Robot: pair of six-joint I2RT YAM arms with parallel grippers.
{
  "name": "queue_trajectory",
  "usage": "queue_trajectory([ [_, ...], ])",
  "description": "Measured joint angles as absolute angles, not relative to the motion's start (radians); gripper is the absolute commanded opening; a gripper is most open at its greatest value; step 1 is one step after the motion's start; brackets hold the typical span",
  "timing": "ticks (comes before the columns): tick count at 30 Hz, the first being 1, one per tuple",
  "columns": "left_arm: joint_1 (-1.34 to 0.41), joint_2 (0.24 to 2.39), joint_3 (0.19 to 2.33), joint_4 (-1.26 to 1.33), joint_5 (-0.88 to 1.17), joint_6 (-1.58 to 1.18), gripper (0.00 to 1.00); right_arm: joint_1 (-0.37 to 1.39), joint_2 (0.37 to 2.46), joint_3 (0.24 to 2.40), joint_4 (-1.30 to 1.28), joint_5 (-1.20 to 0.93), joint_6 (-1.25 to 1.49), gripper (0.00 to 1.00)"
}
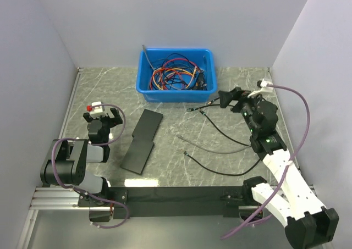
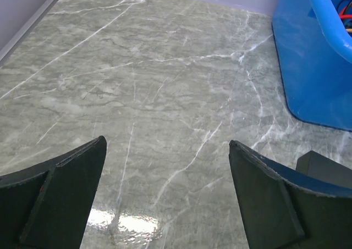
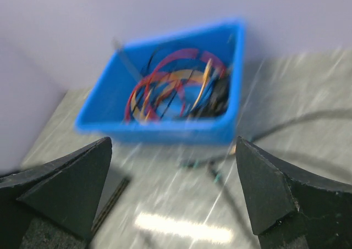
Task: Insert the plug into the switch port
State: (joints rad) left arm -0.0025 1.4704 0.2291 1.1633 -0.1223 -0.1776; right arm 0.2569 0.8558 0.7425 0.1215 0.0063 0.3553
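Note:
The black flat switch [image 1: 142, 140] lies left of the table's middle; its corner shows in the left wrist view [image 2: 324, 167] and its edge in the blurred right wrist view [image 3: 110, 202]. Several black cables [image 1: 220, 132] lie right of it, with small plugs [image 1: 191, 110] at their left ends; two plugs show in the right wrist view [image 3: 215, 169]. My right gripper [image 1: 223, 99] [image 3: 173, 142] is open and empty, above the table just right of the far plugs. My left gripper [image 1: 102, 115] [image 2: 166, 142] is open and empty over bare table left of the switch.
A blue bin [image 1: 174, 76] of tangled coloured wires stands at the back centre; it also shows in the left wrist view [image 2: 313, 56] and the right wrist view [image 3: 165, 95]. Grey walls close in the table on the left, back and right.

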Motion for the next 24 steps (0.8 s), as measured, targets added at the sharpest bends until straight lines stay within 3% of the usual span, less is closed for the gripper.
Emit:
queue_trajectory([
  [4, -0.002, 1.47, 0.229, 1.164, -0.122, -0.178, 0.99, 0.325, 0.825, 0.685, -0.012, -0.061, 0.455, 0.97],
  [7, -0.002, 1.47, 0.229, 1.163, -0.123, -0.178, 1.0, 0.489, 0.807, 0.662, -0.128, -0.039, 0.49, 0.91],
  [12, -0.002, 1.47, 0.229, 1.164, -0.122, -0.178, 0.99, 0.638, 0.778, 0.599, -0.153, -0.031, 0.539, 0.83],
  [18, -0.002, 1.47, 0.229, 1.164, -0.122, -0.178, 0.99, 0.722, 0.9, 0.532, -0.162, -0.01, 0.585, 0.69],
  [24, -0.002, 1.47, 0.229, 1.164, -0.122, -0.178, 0.99, 0.797, 1.02, 0.521, -0.159, 0.017, 0.612, 0.67],
])
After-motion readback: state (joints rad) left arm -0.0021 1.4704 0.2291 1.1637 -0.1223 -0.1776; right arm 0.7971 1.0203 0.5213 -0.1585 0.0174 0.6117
